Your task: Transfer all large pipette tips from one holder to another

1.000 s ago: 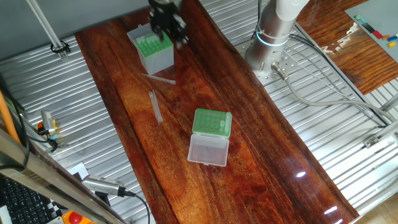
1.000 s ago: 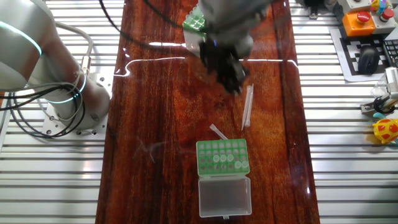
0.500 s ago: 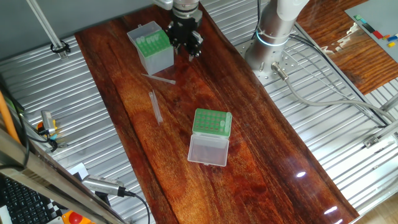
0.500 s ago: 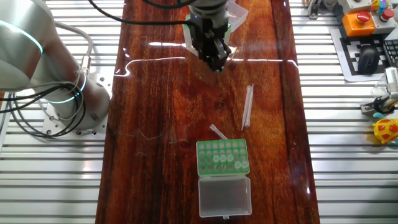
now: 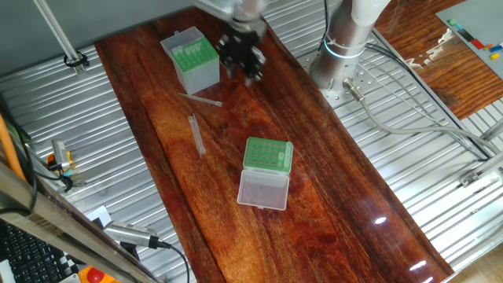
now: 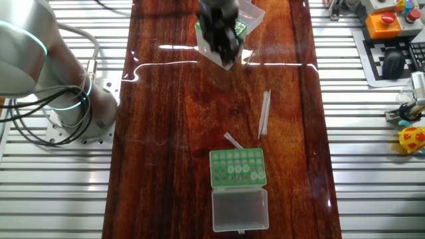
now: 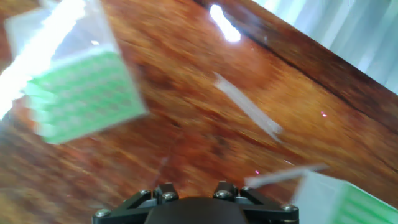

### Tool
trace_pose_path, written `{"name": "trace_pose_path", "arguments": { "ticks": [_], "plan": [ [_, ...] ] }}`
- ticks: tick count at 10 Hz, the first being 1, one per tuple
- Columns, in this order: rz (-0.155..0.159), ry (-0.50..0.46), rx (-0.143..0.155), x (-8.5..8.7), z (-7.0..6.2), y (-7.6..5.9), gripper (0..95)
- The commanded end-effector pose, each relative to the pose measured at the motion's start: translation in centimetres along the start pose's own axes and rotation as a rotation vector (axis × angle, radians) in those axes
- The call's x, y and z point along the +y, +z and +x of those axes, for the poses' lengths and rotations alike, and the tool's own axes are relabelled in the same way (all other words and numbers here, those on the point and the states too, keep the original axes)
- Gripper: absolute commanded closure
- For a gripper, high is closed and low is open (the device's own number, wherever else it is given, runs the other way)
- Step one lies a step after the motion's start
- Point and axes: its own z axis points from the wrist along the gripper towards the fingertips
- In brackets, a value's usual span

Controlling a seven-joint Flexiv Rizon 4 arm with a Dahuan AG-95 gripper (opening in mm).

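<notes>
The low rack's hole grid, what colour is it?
Green, on the low rack; clearest in the other fixed view.

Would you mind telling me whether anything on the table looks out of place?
Yes: pale translucent pipette tips lie loose on the dark wooden table instead of in a rack, one apart, another near the tall translucent box with green insert.

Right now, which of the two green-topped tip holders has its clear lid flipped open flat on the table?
The low green rack nearer mid-table; its hinged clear lid lies open beside it. The taller translucent box by the gripper has its lid open too, but not flat on the table.
</notes>
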Motion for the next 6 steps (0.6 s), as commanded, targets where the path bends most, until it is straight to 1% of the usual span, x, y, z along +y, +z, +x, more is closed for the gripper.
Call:
{"name": "trace_pose_path", "arguments": {
  "ticks": [1, 2, 3, 4, 5, 6],
  "plan": [
    [-0.021, 0.119, 0.051, 9.0, -4.9, 0.4, 57.0],
    [-0.017, 0.162, 0.048, 6.8, -4.0, 0.5, 76.0],
    [-0.022, 0.108, 0.043, 4.8, -3.2, 0.6, 76.0],
    [-0.040, 0.006, 0.050, 4.8, -3.2, 0.6, 76.0],
    [-0.053, -0.056, 0.073, 4.8, -3.2, 0.6, 76.0],
    [-0.067, -0.110, 0.075, 4.8, -3.2, 0.6, 76.0]
  ]
}}
